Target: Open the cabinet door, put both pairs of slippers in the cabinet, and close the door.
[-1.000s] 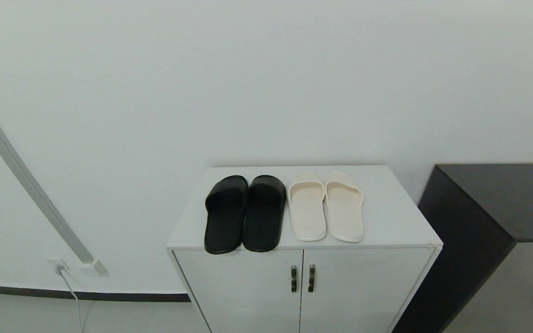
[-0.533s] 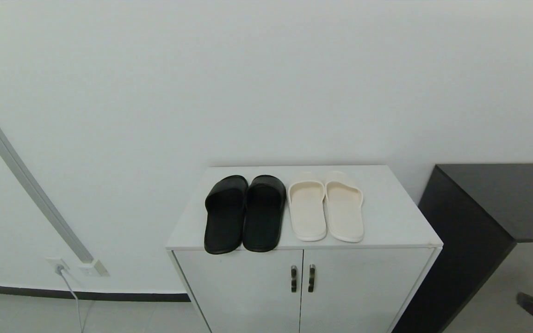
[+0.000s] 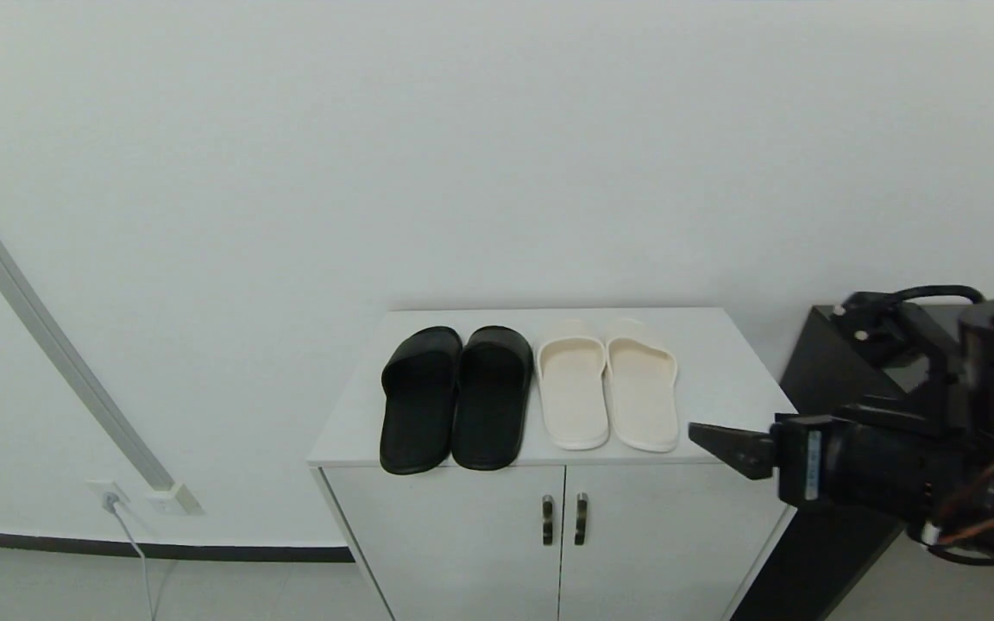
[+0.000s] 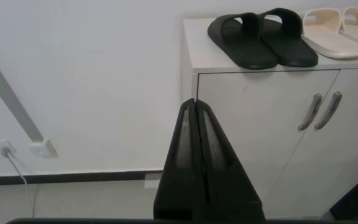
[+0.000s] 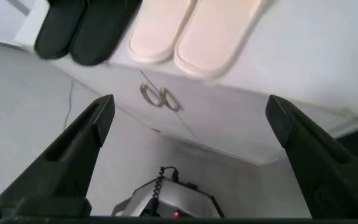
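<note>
**Right arm arrived**

The left gripper (image 4: pixel 195 107) sat pressed together, facing the cabinet (image 3: pixel 747 414). Black slippers (image 3: pixel 456 398) and cream slippers (image 3: pixel 607 386) lay on top, doors (image 3: pixel 454 543) closed. The right gripper (image 5: pixel 191 104), spread wide, had just swung in: closing probably came next.

Cabinet (image 3: pixel 721 414) against the wall, table (image 3: pixel 808 379) just right of it. On top, two slipper pairs side by side: left pair (image 3: pixel 456 398) at the front edge, right pair (image 3: pixel 607 395) just beside it. Right gripper (image 3: pixel 721 447) at the cabinet's front right corner
</note>
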### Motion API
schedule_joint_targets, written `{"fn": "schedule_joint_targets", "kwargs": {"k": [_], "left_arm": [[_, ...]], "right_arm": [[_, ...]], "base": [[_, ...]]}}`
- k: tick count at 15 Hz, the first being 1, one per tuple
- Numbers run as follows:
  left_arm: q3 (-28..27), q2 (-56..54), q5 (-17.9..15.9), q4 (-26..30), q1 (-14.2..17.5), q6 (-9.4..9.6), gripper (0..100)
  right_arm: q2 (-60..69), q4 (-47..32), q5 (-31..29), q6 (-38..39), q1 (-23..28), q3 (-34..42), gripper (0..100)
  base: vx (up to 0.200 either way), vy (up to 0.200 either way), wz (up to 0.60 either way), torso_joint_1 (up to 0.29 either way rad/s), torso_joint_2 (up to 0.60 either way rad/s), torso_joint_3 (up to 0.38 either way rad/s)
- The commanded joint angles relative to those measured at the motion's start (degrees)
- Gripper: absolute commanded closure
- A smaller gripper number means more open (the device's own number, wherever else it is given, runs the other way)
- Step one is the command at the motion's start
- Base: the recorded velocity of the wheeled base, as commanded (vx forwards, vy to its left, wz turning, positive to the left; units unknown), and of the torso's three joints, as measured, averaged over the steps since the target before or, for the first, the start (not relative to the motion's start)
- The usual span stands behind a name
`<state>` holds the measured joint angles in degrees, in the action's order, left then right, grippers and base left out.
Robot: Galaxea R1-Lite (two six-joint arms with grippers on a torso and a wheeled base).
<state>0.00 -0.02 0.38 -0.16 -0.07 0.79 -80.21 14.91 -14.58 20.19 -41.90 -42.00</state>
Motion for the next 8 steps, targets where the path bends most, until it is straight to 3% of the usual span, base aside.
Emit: {"fn": "schedule_joint_targets", "kwargs": {"k": [1, 8], "left_arm": [[0.0, 0.1, 0.0, 0.0, 0.0, 0.00, 100], [0.0, 0.0, 0.0, 0.0, 0.0, 0.00, 100]], "right_arm": [[-13.7, 0.0, -6.8, 1.4, -4.7, -9.0, 0], [-32.5, 1.8, -21.1, 2.3, -3.8, -25.8, 0]], "base": [[0.000, 0.000, 0.00, 0.000, 0.00, 0.000], [0.000, 0.000, 0.00, 0.000, 0.00, 0.000]]}}
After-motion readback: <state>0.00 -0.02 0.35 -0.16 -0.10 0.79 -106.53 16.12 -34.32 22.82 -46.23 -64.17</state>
